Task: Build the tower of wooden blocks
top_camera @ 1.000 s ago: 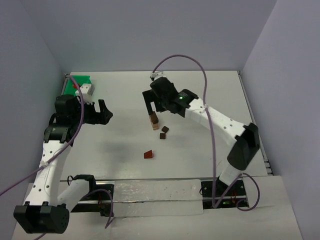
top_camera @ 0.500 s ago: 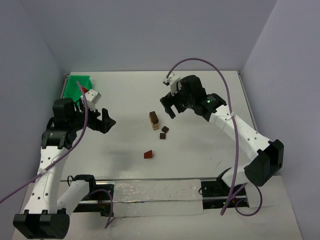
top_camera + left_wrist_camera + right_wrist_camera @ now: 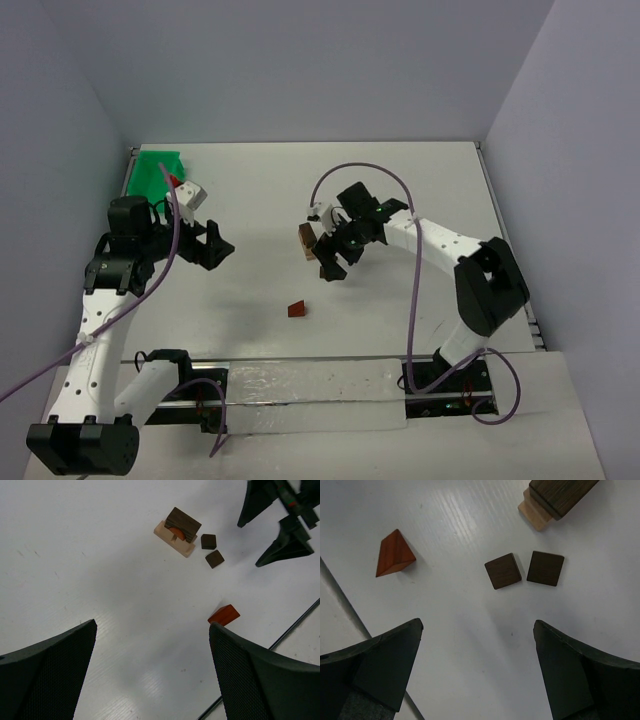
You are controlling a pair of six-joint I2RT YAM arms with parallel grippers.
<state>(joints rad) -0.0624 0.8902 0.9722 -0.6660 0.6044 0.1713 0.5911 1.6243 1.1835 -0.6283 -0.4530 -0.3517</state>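
The wood block tower (image 3: 177, 530) is a light tan base with a reddish piece and a dark brown block on top; it also shows in the top view (image 3: 307, 240) and the right wrist view (image 3: 555, 497). Two small dark brown cubes (image 3: 503, 571) (image 3: 545, 568) lie beside it. A reddish-brown wedge (image 3: 297, 309) lies apart, nearer the arms. My right gripper (image 3: 335, 260) hangs open just above the table by the two cubes, nothing between its fingers. My left gripper (image 3: 213, 245) is open and empty, well left of the tower.
A bright green tray (image 3: 155, 170) sits at the table's far left corner, behind the left arm. A purple cable (image 3: 360, 170) loops above the right arm. The table's near edge strip (image 3: 340, 605) runs close to the wedge.
The right arm left the tower, swung out to the right, then folded back and came low over the two dark cubes. The left gripper drifted slightly right.
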